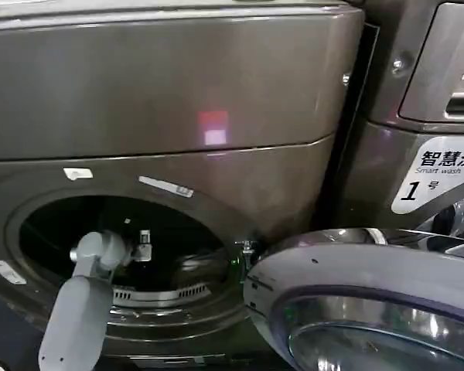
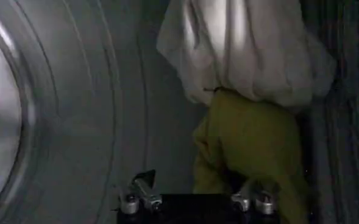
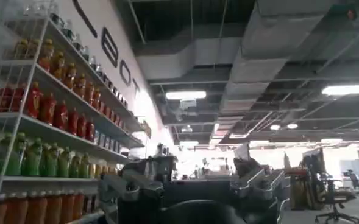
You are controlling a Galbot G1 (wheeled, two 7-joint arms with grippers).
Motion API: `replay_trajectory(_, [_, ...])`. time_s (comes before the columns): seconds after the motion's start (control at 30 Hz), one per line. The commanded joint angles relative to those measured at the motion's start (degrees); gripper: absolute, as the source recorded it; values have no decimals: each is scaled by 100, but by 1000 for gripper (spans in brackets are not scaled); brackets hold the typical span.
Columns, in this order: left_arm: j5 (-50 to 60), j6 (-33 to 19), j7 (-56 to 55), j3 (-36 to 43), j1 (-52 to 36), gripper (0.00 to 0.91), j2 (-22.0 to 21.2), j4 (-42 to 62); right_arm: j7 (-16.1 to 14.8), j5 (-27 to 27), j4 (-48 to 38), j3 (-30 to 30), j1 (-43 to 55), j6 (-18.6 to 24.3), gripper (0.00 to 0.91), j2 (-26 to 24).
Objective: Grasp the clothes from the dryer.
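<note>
The dryer [image 1: 170, 108] is the big dark bronze-grey machine with its round porthole [image 1: 127, 255] open. Its glass door [image 1: 371, 309] is swung out to the lower right. My left arm reaches through the porthole, with the left gripper [image 1: 143, 246] inside the drum. In the left wrist view the clothes lie against the drum wall: a white piece [image 2: 246, 49] bunched over a yellow-green piece [image 2: 252, 140]. The left gripper [image 2: 197, 193] is open just short of the yellow-green piece, which lies close to one fingertip [image 2: 252, 196]. The right gripper [image 3: 188, 182] is open and holds nothing, pointing out into the room.
The ribbed grey drum wall [image 2: 75, 109] curves beside the clothes. A neighbouring machine with a white "1" sticker [image 1: 441, 174] stands to the right, with a silvery drawer panel [image 1: 448, 69] above the sticker. Shelves of bottles [image 3: 45, 122] line the room.
</note>
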Motion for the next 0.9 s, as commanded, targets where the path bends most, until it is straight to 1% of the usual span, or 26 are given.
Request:
replay_trajectory(0.03, [-113, 45, 16, -9, 17, 0, 7, 138, 0, -2, -9, -18, 9, 6, 907, -9])
replay_trajectory(0.2, [-172, 121, 13, -14, -1, 0, 11, 173, 0, -10, -33, -36, 10, 16, 907, -4])
replay_trajectory(0.33, [-430, 323, 8, -23, -9, 0, 10, 1, -3, -14, -36, -57, 4, 30, 907, 8])
replay_trajectory(0.37, [-641, 480, -80, -25, -15, 0, 15, -139, -2, -14, -34, -62, 8, 36, 907, 9])
replay_trajectory(0.4, [-876, 661, -317, -18, -29, 0, 15, -242, -5, -12, -32, -63, 13, 37, 907, 7])
replay_trajectory(0.47, [-1205, 835, -874, -72, -79, 0, -33, -372, -4, -11, -11, -75, 15, 38, 907, 9])
replay_trajectory(0.57, [-1653, 1294, -2089, -135, -154, 0, -135, -637, -52, -10, 44, -109, -16, 50, 907, 27])
replay_trajectory(0.63, [-2027, 1623, -2661, -167, -178, 0, -191, -767, -63, -7, 53, -128, -15, 62, 907, 13])
replay_trajectory(0.73, [-2432, 1949, -3688, -294, -252, 0, -401, -833, -58, -13, 47, -138, 26, -4, 907, -2])
replay_trajectory(0.77, [-2613, 2113, -3966, -322, -257, 0, -449, -866, -55, -18, 39, -146, 31, -4, 907, -8])
replay_trajectory(0.9, [-3033, 2455, -4612, -371, -199, 0, -535, -1104, -47, -29, 56, -180, 35, 4, 907, -1])
